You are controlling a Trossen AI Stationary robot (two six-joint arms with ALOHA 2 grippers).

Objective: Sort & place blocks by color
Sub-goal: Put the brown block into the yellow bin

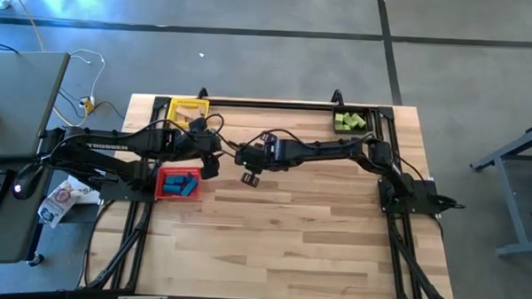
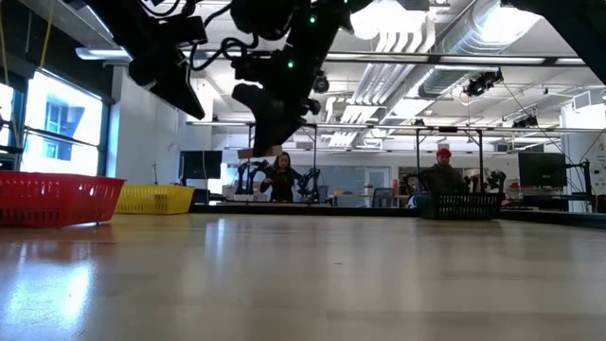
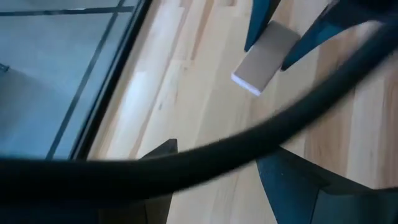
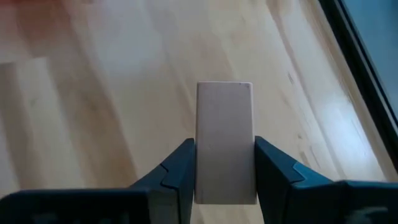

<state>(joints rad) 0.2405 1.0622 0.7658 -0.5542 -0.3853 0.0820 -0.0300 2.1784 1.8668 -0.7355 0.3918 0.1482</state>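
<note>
Right gripper (image 4: 224, 168) is clamped on a tan block (image 4: 224, 140), held above the bare table (image 1: 289, 248). Left gripper (image 1: 209, 165) hangs beside it, jaws spread and empty. Blue blocks (image 1: 183, 184) fill the red bin (image 1: 165, 181); green blocks (image 1: 349, 122) sit in the black bin (image 1: 370, 113). The yellow bin (image 1: 189, 103) apparently awaits this last tan piece.

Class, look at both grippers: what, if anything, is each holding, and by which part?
The right gripper clamps a tan block by its two long sides, near one end. The left gripper holds nothing.
</note>
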